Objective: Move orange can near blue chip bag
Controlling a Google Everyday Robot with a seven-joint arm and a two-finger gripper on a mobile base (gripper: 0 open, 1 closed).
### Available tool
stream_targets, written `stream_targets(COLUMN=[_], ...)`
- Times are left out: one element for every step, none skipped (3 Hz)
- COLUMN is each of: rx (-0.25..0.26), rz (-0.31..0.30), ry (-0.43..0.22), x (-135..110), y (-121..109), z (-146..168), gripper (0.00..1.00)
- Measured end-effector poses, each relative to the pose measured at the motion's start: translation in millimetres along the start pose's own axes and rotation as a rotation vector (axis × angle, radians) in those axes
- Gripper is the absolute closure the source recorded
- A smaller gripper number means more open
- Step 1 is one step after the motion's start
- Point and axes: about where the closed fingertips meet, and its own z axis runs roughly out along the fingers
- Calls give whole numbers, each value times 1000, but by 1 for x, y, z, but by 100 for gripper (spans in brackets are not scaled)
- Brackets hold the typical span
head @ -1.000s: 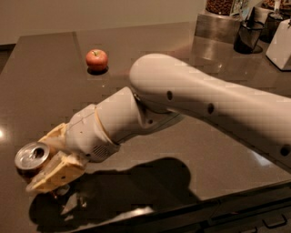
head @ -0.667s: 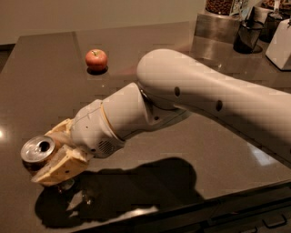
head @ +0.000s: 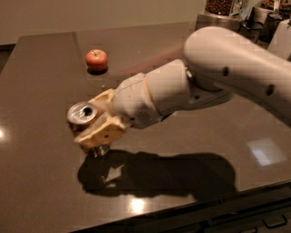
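In the camera view we see the gripper (head: 92, 126) clenched around the can (head: 82, 113), which is tilted with its silver top towards us, over the left part of the bench (head: 41, 182), the apple (head: 97, 59) well behind.

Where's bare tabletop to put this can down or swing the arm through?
The gripper, left of centre, has its jaws closed on the orange can. Bare table lies left of it down to the near edge, and behind it between the apple and the arm. The back-right corner is crowded with containers.
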Motion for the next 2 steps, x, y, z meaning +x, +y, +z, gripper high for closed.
stream_targets(rx=[92, 150], rz=[22, 47], ry=[-2, -14], x=[10, 26], y=[-33, -59], z=[-36, -63], gripper=[100, 100])
